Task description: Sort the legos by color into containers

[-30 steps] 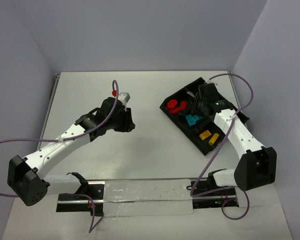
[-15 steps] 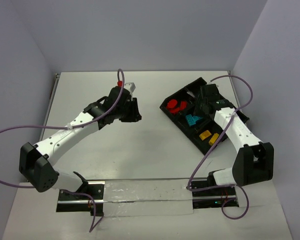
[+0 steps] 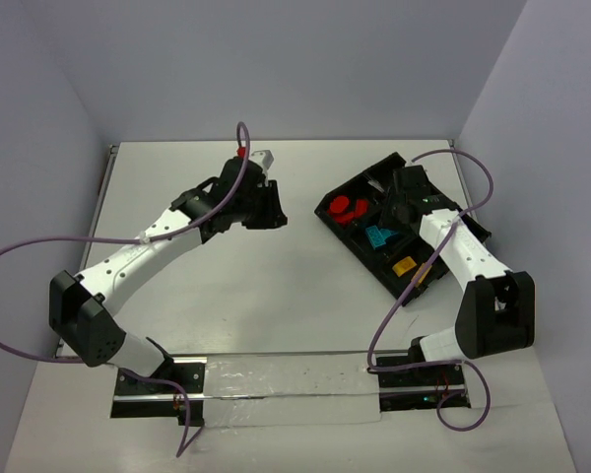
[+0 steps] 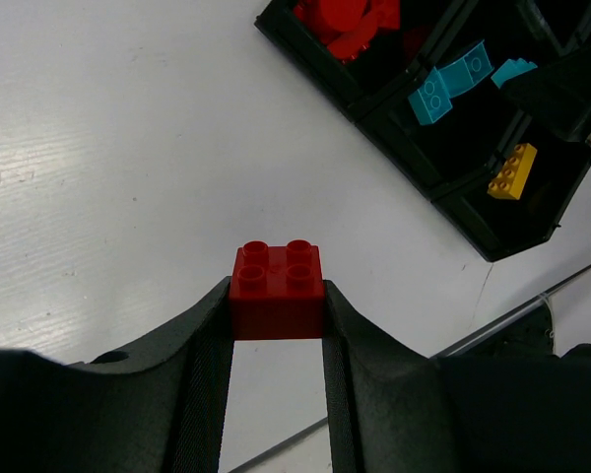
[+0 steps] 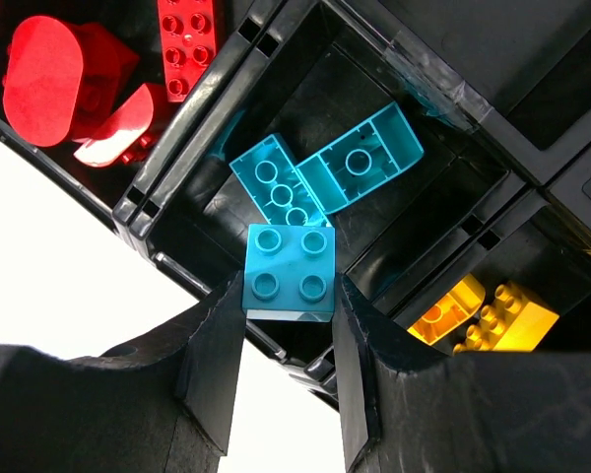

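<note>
My left gripper (image 4: 277,296) is shut on a red two-by-two brick (image 4: 277,288), held above the white table left of the black divided tray (image 4: 374,110). In the top view this gripper (image 3: 266,212) is a short way from the tray's left corner (image 3: 325,211). My right gripper (image 5: 290,296) is shut on a cyan two-by-two brick (image 5: 290,271), held over the compartment with two cyan bricks (image 5: 320,172). Red bricks (image 5: 74,84) lie in the neighbouring compartment and yellow bricks (image 5: 483,315) in another. In the top view the right gripper (image 3: 394,209) is above the tray.
The tray (image 3: 426,288) lies at an angle at the right of the table, close to the right wall. A metal rail with a clear plastic sheet (image 3: 276,386) runs along the near edge. Purple cables (image 3: 20,256) loop off both arms.
My left arm has swung right and away from the bases toward the tray, with the red brick held. My right gripper has shifted slightly over the tray.
</note>
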`<state>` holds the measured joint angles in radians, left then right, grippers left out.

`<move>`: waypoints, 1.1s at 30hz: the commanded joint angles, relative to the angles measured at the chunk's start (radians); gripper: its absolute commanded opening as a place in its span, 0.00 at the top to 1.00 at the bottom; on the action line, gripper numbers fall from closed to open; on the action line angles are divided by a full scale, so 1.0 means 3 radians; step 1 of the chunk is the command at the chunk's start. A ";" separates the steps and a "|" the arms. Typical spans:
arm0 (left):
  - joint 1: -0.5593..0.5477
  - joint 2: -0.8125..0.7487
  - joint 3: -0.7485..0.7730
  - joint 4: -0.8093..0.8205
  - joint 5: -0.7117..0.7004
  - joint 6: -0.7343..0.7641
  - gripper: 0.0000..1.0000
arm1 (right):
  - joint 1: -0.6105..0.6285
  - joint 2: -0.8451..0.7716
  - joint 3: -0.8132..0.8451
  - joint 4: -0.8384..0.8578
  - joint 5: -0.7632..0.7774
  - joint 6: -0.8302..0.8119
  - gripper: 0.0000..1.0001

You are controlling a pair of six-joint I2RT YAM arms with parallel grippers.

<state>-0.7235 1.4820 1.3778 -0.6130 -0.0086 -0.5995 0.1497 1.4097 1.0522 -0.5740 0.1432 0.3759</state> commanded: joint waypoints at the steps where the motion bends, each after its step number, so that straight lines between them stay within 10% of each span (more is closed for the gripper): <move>1: 0.0013 0.0087 0.0207 -0.0028 0.0075 -0.0043 1.00 | -0.0029 0.0000 -0.0059 0.0153 0.0029 -0.0013 0.89; 25: -0.0033 0.0944 0.1180 -0.0085 0.0213 -0.0333 1.00 | -0.0034 0.0038 -0.0081 0.0211 0.0006 0.0010 0.82; 33: -0.0033 0.1042 0.1312 -0.0112 0.0255 -0.0354 1.00 | -0.0039 0.0045 -0.0095 0.0237 0.0018 0.0030 0.40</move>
<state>-0.7269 1.7847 1.7027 -0.6476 0.0439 -0.6964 0.1459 1.4117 1.0279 -0.5331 0.1375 0.3778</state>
